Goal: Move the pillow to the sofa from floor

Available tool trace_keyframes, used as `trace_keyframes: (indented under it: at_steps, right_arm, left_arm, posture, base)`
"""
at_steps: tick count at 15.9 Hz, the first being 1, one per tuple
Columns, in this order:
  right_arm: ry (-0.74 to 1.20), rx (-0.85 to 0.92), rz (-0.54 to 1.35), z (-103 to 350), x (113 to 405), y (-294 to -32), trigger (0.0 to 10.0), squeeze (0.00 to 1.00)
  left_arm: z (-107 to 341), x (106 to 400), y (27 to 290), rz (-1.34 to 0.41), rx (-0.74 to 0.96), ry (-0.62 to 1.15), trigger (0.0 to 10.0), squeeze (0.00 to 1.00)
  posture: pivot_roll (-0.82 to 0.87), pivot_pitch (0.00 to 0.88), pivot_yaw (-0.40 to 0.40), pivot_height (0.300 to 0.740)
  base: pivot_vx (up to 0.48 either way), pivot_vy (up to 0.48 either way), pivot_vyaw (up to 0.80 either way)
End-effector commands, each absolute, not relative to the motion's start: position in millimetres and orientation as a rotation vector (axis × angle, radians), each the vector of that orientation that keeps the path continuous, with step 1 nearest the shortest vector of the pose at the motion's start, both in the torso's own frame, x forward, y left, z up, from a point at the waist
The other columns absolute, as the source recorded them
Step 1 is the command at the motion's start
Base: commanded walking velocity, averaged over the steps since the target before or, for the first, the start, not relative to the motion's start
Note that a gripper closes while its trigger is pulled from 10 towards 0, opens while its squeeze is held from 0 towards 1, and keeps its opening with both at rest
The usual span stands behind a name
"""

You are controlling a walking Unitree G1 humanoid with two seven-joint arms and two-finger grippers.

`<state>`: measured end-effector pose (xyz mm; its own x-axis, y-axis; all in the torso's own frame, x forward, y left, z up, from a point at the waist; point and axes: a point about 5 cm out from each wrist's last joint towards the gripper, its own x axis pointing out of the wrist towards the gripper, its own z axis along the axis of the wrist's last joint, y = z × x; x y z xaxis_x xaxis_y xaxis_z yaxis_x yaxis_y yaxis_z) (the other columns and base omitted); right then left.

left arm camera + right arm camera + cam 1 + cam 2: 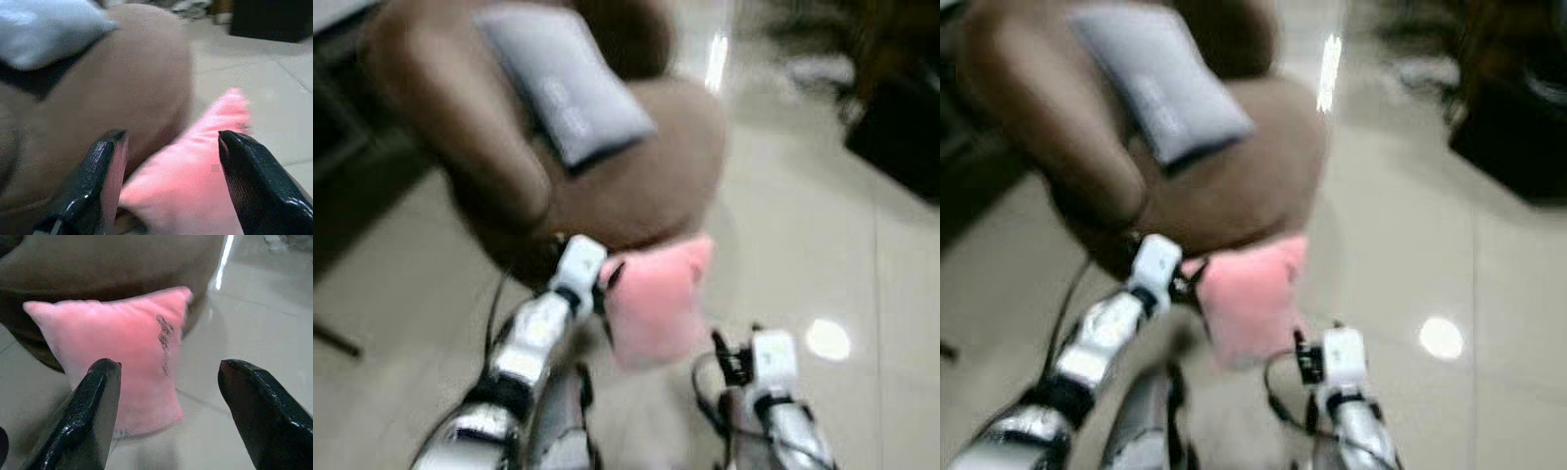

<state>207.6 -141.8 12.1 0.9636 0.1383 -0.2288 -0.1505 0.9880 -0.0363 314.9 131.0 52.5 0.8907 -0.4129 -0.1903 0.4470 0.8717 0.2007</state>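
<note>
Nearest thing first: my left gripper (168, 186) has its jaws spread apart with the pink pillow (654, 299) sitting between the fingers, and I can't tell if they actually touch it. My right gripper (168, 416) is spread wide too, holding nothing, with the pillow just ahead of it. The pillow looks propped upright, long axis running top to bottom, right at the foot of the brown sofa (646, 166). It's just beside my left wrist, so I reckon the left arm is the closer one for the grab. Further back, a grey cushion (566, 83) lies on the sofa seat, and the tiled floor (822, 245) stretches off to my right.
</note>
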Motion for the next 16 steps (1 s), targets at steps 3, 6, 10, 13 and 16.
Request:
trace_keyframes:
  at_steps: [3,6,10,13,16]
  right_arm:
    - [0.228,-0.038,0.158,13,205,-136,10.0,0.00]
    - [0.143,-0.035,0.146,21,208,-139,10.0,0.00]
    - [0.118,-0.029,0.167,27,220,-144,10.0,0.00]
    - [0.127,-0.035,0.221,25,224,-140,10.0,0.00]
    - [0.128,-0.033,0.236,24,225,-138,10.0,0.00]
  left_arm:
    - [45,312,137,-0.428,0.231,0.187,10.0,0.00]
    - [54,298,166,-0.258,0.041,0.111,10.0,0.00]
    - [32,233,195,-0.218,0.068,0.184,10.0,0.00]
    - [18,215,187,-0.330,0.106,0.267,10.0,0.00]
    - [13,205,246,-0.229,0.166,0.317,10.0,0.00]
  posture:
    - [-0.01,0.097,0.094,0.517]
    - [0.01,0.073,0.076,0.517]
    - [0.08,0.066,0.024,0.517]
    - [0.13,0.066,-0.001,0.517]
    - [0.12,0.059,0.002,0.517]
  base:
    - [0.461,0.000,0.00]
    - [0.154,0.000,0.00]
    - [0.000,0.000,0.00]
    - [0.000,0.000,0.00]
    - [0.000,0.000,0.00]
